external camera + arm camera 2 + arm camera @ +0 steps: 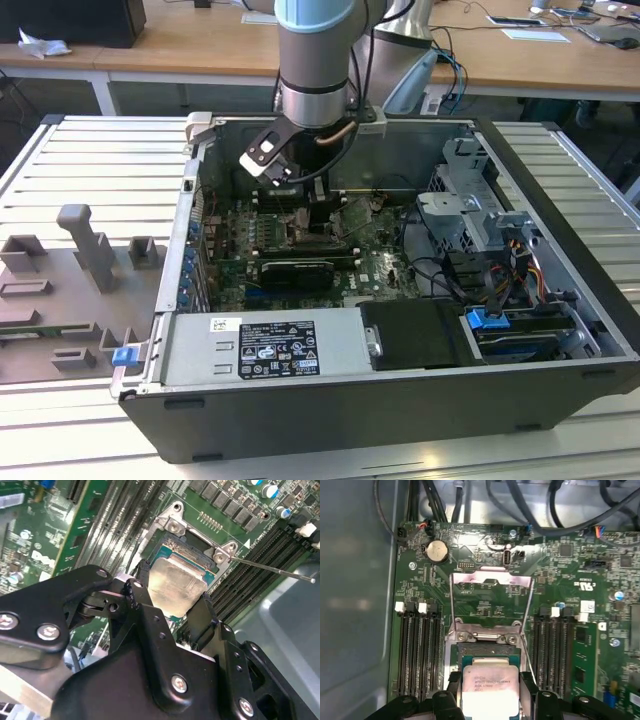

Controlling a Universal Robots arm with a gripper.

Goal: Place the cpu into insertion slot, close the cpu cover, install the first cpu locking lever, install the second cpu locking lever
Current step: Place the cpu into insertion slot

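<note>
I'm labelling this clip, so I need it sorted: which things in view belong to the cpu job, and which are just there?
Job: gripper, the cpu it holds, insertion slot, open cpu cover, locking lever.
Just there: coin battery, memory slots, power supply, grey blocks beside the case.

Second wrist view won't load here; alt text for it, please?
The gripper, jaws shut on the cpu, holds it over the insertion slot; whether it is seated cannot be told. A thin lever rod sticks out beside the black memory slots.
</note>
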